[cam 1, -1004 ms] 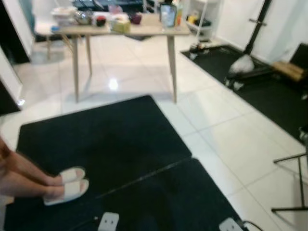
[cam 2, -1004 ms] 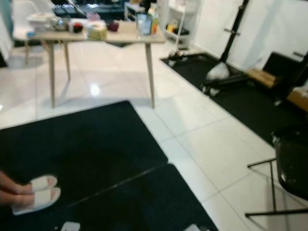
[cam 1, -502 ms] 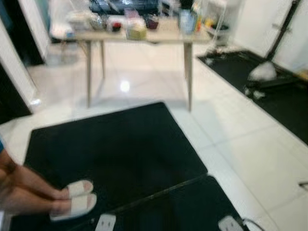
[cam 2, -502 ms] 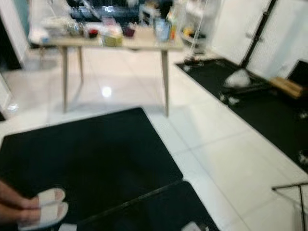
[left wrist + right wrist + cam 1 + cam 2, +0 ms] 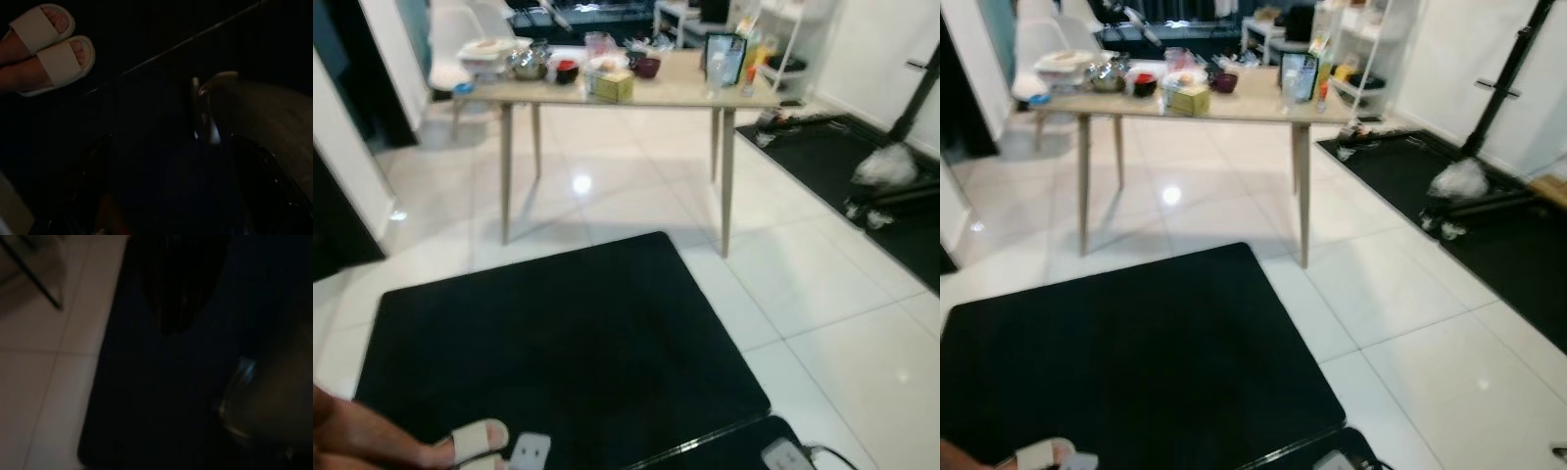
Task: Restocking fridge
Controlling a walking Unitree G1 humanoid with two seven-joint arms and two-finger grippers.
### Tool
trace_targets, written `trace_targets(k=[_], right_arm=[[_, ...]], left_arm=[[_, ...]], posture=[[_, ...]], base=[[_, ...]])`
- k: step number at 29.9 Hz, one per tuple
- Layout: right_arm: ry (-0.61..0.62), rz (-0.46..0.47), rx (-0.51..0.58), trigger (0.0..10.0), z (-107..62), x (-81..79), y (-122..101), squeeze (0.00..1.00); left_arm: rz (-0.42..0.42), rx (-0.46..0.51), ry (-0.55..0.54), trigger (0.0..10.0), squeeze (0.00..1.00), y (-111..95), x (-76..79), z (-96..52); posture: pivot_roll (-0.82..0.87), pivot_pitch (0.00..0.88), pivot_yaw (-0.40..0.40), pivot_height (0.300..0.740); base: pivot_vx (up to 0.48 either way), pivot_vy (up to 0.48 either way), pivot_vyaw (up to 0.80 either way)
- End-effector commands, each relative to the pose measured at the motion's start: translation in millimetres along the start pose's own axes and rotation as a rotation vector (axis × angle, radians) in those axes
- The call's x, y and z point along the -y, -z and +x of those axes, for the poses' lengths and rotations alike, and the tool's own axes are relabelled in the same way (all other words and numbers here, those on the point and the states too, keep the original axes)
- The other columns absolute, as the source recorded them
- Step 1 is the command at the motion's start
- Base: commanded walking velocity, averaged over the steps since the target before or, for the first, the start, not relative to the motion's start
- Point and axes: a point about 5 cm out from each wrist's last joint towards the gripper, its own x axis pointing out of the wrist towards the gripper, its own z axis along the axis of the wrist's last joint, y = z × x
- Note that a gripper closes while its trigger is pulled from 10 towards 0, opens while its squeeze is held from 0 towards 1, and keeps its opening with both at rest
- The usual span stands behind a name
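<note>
Through my left eye, the whole picture had slid since a second ago because my body had moved: the wooden table (image 5: 636,93) stood nearer the middle and sharper, and the person's slippered foot (image 5: 475,443) had sunk to the bottom edge, at the near edge of the black mat (image 5: 558,352). At the table's left end sat a stack of white lidded containers (image 5: 487,54), their contents hidden; beside them a shiny bowl (image 5: 527,65), a small red-filled bowl (image 5: 567,70), a yellow-green box (image 5: 610,84) at the front edge and a dark bowl (image 5: 647,67) behind it. Toward the right end stood a dark framed carton (image 5: 725,58) and a bottle (image 5: 747,73). My right eye gave the same table, with white shelves (image 5: 1361,44) behind its right end and a black stand (image 5: 1503,108) on the far mat. My left wrist view was very dark: two white slippers (image 5: 51,51) on the mat, and my left gripper (image 5: 181,196) barely made out, so I could not tell how its fingers stood. My right wrist view showed white tile (image 5: 44,382) meeting the mat's edge; I could not tell the fingers' state there either. No fridge or stock was in my grasp that I could see.
</note>
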Motion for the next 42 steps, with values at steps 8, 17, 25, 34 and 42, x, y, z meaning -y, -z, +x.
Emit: trace_targets(k=[8,17,25,34,42], right_arm=[[0.004,0.009,-0.016,10.0,-0.8,2.2,5.1,0.0],[0.004,0.011,-0.013,10.0,-0.7,1.9,4.0,0.0],[-0.001,0.014,-0.014,10.0,-0.5,0.3,4.3,0.0],[-0.005,0.016,-0.013,10.0,-0.2,-1.7,4.0,0.0],[-0.009,0.016,-0.013,10.0,0.0,-3.1,4.1,0.0]], left_arm=[[0.005,-0.034,0.026,10.0,0.0,8.3,8.2,0.3],[0.005,-0.034,0.025,10.0,0.0,8.2,8.1,0.3],[0.008,-0.035,0.026,10.0,0.0,8.6,8.0,0.2],[0.009,-0.037,0.024,10.0,0.0,9.2,6.8,-0.1],[0.01,-0.039,0.022,10.0,0.0,9.7,5.9,-0.4]], posture=[[-0.05,0.0,-0.03,0.74],[-0.05,0.0,-0.029,0.74],[-0.05,0.0,-0.026,0.74],[-0.05,0.0,-0.023,0.74],[-0.05,0.0,-0.022,0.74]], base=[[0.48,0.0,0.0],[0.48,0.0,0.0],[0.48,0.0,0.0],[0.48,0.0,0.0],[0.48,0.0,0.0]])
